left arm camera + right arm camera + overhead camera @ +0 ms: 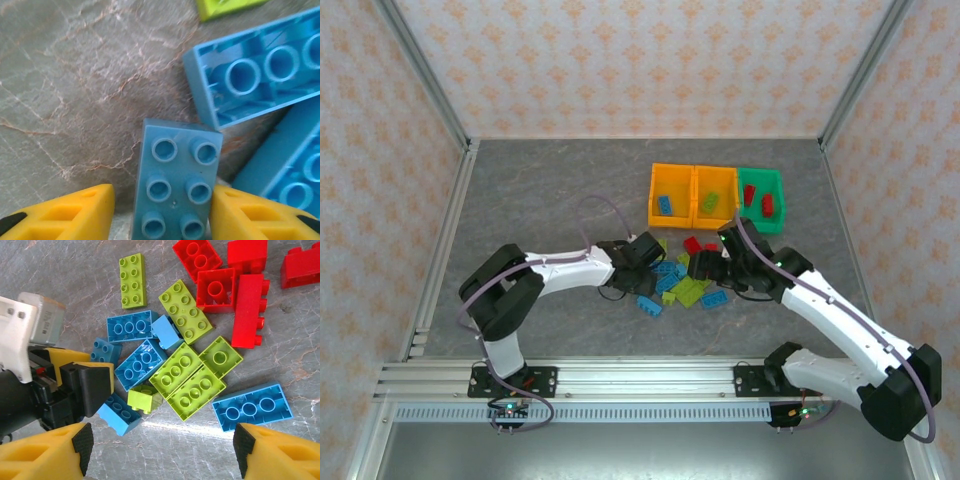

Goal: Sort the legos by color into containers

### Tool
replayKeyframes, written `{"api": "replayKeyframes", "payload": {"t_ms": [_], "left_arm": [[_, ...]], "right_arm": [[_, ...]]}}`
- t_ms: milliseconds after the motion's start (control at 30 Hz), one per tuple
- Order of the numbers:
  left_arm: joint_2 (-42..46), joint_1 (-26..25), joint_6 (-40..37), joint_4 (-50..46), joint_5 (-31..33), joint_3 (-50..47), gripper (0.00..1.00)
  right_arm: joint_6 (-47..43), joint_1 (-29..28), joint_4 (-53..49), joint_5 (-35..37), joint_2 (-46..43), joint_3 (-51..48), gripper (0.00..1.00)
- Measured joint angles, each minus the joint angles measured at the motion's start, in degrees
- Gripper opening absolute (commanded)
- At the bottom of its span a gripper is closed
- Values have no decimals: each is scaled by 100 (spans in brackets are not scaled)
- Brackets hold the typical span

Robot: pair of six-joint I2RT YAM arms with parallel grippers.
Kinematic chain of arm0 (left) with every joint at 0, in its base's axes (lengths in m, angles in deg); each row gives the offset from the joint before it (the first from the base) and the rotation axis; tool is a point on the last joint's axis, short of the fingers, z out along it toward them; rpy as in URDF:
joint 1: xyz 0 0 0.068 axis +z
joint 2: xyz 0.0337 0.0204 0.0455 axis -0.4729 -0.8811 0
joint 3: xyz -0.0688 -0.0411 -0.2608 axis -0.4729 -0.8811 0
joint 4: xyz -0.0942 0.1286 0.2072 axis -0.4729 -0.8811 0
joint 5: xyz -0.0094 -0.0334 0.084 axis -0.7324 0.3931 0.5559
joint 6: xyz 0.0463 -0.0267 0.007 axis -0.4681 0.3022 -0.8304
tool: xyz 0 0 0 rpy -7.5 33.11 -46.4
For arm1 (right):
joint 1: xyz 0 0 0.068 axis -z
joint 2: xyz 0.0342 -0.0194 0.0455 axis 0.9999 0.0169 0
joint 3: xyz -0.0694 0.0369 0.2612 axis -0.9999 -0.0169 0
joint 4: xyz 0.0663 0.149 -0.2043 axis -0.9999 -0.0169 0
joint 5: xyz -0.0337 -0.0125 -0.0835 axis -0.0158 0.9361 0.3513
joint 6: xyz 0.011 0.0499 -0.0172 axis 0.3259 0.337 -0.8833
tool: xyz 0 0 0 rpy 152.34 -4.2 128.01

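Blue, lime and red legos (685, 280) lie in a loose heap, some studs-up, some overturned, near three bins in a row. The left orange bin (672, 168) holds a blue brick (664, 206), the middle orange bin (716, 169) a lime brick (710, 202), and the green bin (760, 174) two red bricks (767, 204).

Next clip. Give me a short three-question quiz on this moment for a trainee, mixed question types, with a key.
1. True or false: the green bin holds red bricks.
2. The brick between the left gripper fingers is: A red, B blue, C lime.
3. Fill in: the right gripper is ___ (open or shut).
Key: 1 true; 2 B; 3 open.
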Motion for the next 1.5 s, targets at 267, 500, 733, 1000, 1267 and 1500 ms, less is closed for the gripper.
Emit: {"api": "replayKeyframes", "payload": {"t_ms": [267,500,733,1000,1267,1500], "left_arm": [[-55,0,-48,-173,125,96,19],[693,0,-216,-343,186,254,19],[326,219,-616,-295,822,2361,20],[-2269,815,-1067,-435,1285,5158,22],[-3195,940,-1305,-850,1211,6008,47],[-2094,881,-1346,-662,1043,5084,47]], "right_arm": [[52,0,9,22,-4,0,76],[184,0,17,157,-308,0,76],[380,0,179,367,-498,-13,76],[485,0,227,487,-710,-22,76],[612,0,162,671,-1016,-94,78],[951,0,39,1099,-1150,-468,81]]}}
